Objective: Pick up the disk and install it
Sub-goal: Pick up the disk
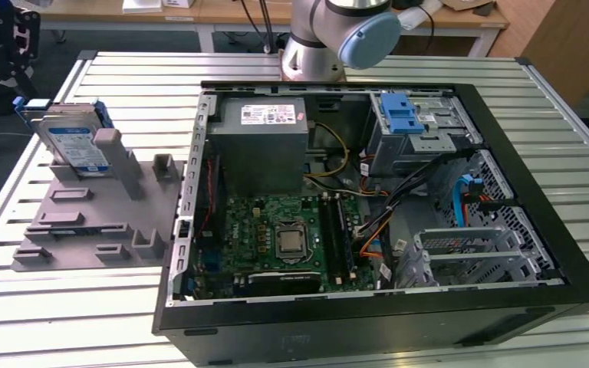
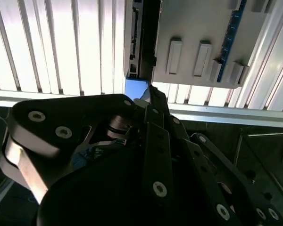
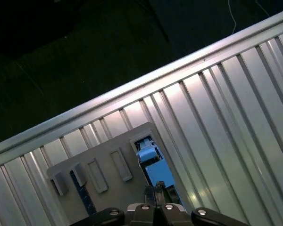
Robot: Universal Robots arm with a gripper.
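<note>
The disk (image 1: 74,144), silver with a white-and-blue label and a blue frame, stands on edge in a grey holder (image 1: 90,218) on the exterior view's left, beside the open computer case (image 1: 376,199). My black gripper (image 1: 18,84) hangs at the table's edge, close to the disk's far upper corner. In the second wrist view the gripper (image 2: 148,96) reaches toward the disk's edge (image 2: 139,42) and its blue frame corner (image 2: 134,87). In the first wrist view the gripper (image 3: 155,195) is right by the disk (image 3: 153,165) in the holder (image 3: 104,169).
A slatted metal table (image 1: 120,84) carries everything. Inside the case are a grey power supply (image 1: 264,146), a green motherboard (image 1: 274,238), a drive cage with a blue latch (image 1: 402,115) and loose cables (image 1: 376,222). The arm's base (image 1: 320,38) stands behind the case.
</note>
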